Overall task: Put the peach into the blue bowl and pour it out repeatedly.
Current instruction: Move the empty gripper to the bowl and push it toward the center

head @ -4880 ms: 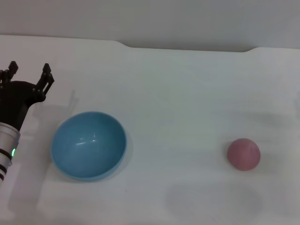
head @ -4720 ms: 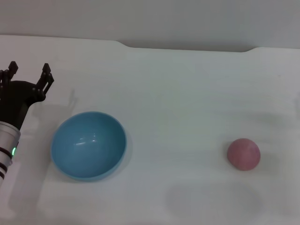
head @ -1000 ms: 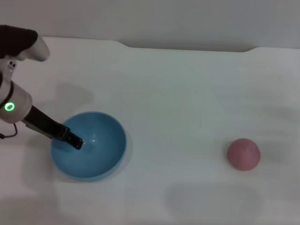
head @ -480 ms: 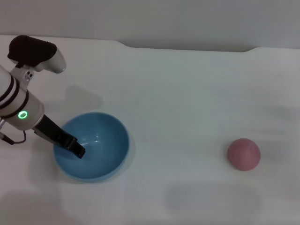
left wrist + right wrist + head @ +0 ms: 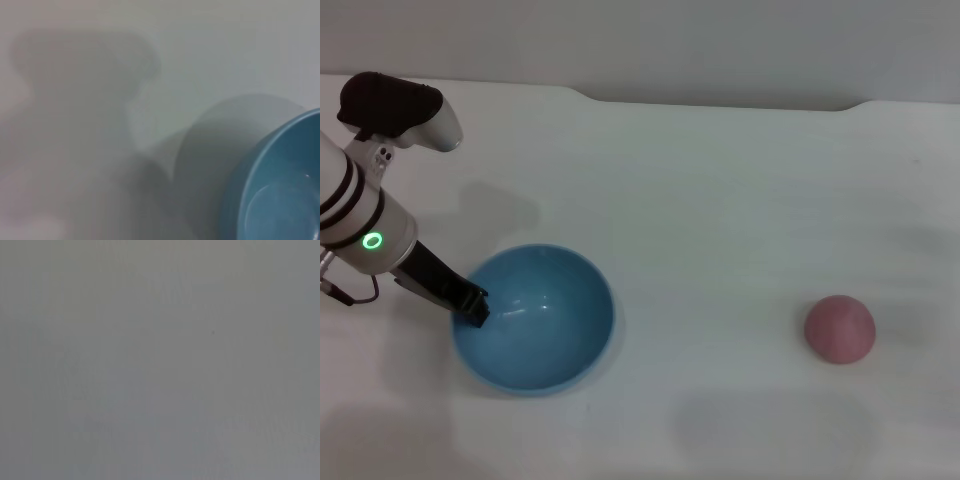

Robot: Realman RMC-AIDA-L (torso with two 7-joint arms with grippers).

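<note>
The blue bowl sits on the white table at the left, open side up and with nothing in it. My left gripper reaches down from the left and is closing on the bowl's left rim, one dark finger showing just inside the wall. Part of the bowl also shows in the left wrist view, with its shadow on the table beside it. The peach lies alone on the table far to the right, apart from the bowl. My right gripper is out of view; the right wrist view shows only plain grey.
The white table ends at a back edge with a shallow middle recess against a grey wall. The left arm's white and black wrist housing stands above the table's left side.
The left arm swung over from the far left and came down onto the bowl's left rim. In the last half second the bowl shifted to the right and slightly nearer. The peach stayed put.
</note>
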